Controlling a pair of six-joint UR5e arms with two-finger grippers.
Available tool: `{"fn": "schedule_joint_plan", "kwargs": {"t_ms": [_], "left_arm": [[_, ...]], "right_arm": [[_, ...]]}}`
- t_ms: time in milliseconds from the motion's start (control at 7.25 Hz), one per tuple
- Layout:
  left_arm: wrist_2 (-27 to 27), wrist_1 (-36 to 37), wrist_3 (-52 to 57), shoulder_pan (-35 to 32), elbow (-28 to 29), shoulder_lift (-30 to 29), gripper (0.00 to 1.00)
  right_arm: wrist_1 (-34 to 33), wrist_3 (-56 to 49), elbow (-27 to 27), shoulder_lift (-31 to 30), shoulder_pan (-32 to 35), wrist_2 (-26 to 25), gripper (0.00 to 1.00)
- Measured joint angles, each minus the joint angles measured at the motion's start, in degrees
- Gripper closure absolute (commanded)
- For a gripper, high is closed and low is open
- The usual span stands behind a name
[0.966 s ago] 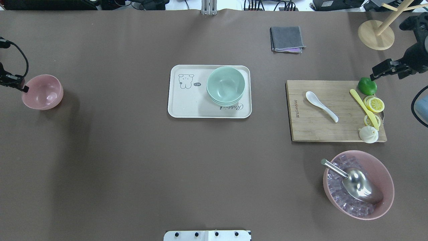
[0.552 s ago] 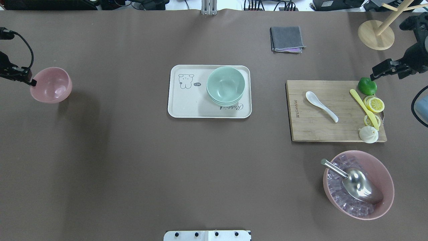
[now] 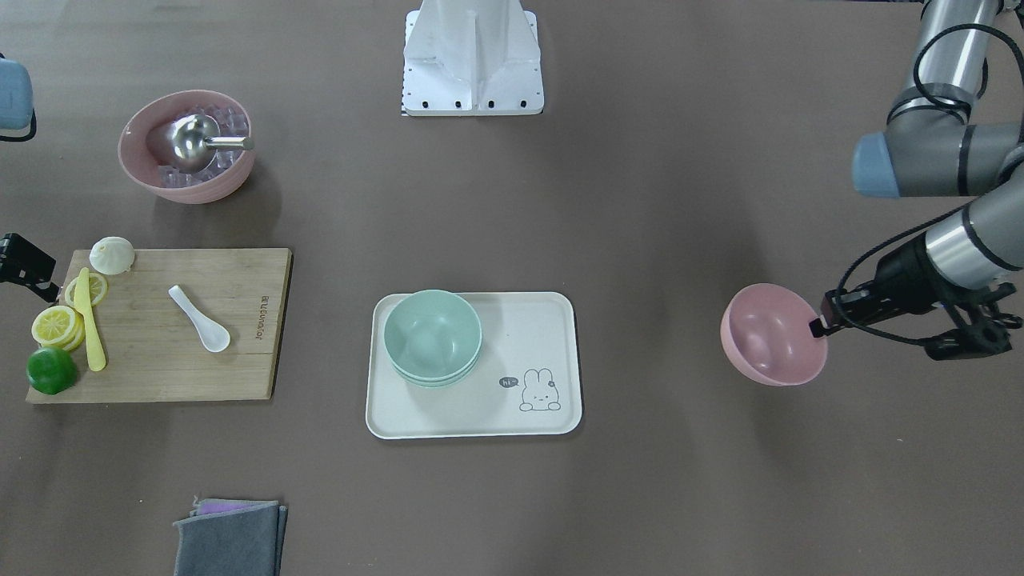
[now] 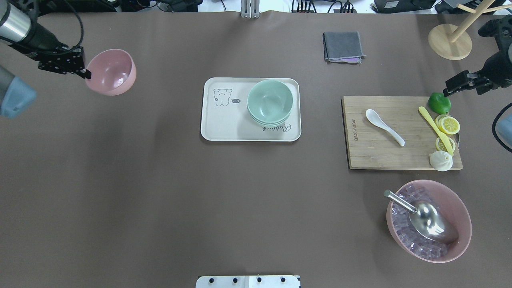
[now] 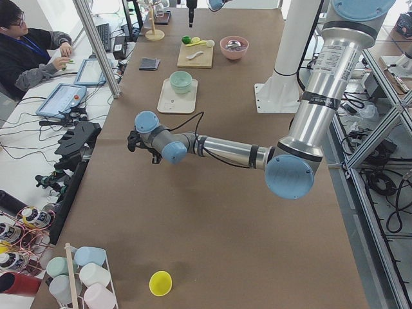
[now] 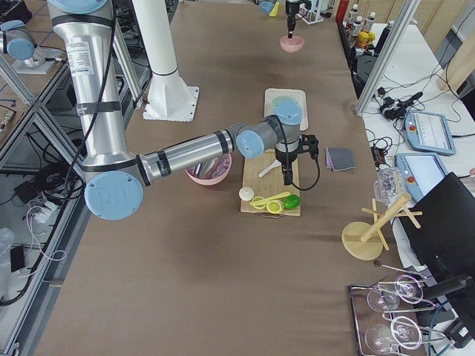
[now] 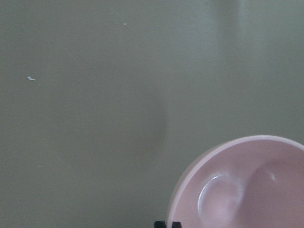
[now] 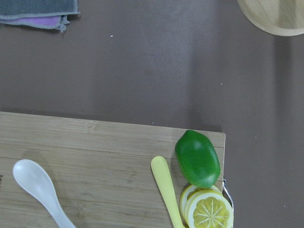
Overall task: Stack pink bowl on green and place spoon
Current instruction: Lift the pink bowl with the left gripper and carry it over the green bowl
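My left gripper (image 4: 85, 73) is shut on the rim of the pink bowl (image 4: 112, 72) and holds it tilted above the table, left of the tray. It also shows in the front view (image 3: 818, 326), as does the bowl (image 3: 768, 336), and the bowl fills the left wrist view's lower right corner (image 7: 247, 185). The stacked green bowls (image 4: 270, 102) sit on the white tray (image 4: 224, 124). The white spoon (image 4: 384, 127) lies on the wooden cutting board (image 4: 372, 148). My right gripper (image 4: 450, 89) hovers open and empty over the board's far right corner, beside the lime (image 4: 439, 103).
The board also holds lemon slices (image 4: 448, 125), a yellow knife (image 4: 435, 130) and a dumpling (image 4: 441, 161). A large pink bowl of ice with a metal scoop (image 4: 429, 221) stands at the near right. A grey cloth (image 4: 343, 47) and a wooden stand (image 4: 449, 41) are at the back.
My left gripper has lifted the pink bowl and carried it rightward and farther back, towards the tray. The right arm has not moved.
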Motion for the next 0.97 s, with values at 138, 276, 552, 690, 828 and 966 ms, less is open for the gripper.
{"fn": "schedule_joint_plan", "kwargs": {"t_ms": [138,276,552,690,828,966], "left_arm": [[3.6,6.6,-4.9,3.6,-3.4,-3.8,1.0],[7.6,13.1,-9.8,8.0,-5.9,-8.2,1.0],[13.6,19.7,-18.9,15.6,-6.4,-16.4,1.0],[16.2,20.6,-22.4,18.4,-4.4,-20.1,1.0],[18.9,20.6,-25.7,21.0,-0.2,-24.7,1.0],[21.5,20.2,-28.1,23.1,4.3,-28.9,1.0]], "right_arm": [[0.0,0.0,0.0,0.0,0.0,0.0,0.0],[0.0,0.0,0.0,0.1,0.0,0.0,0.0],[0.0,0.0,0.0,0.0,0.0,0.0,0.0],[0.0,0.0,0.0,0.0,0.0,0.0,0.0],[0.0,0.0,0.0,0.0,0.0,0.0,0.0],[0.0,0.0,-0.1,0.1,0.0,0.0,0.0]]}}
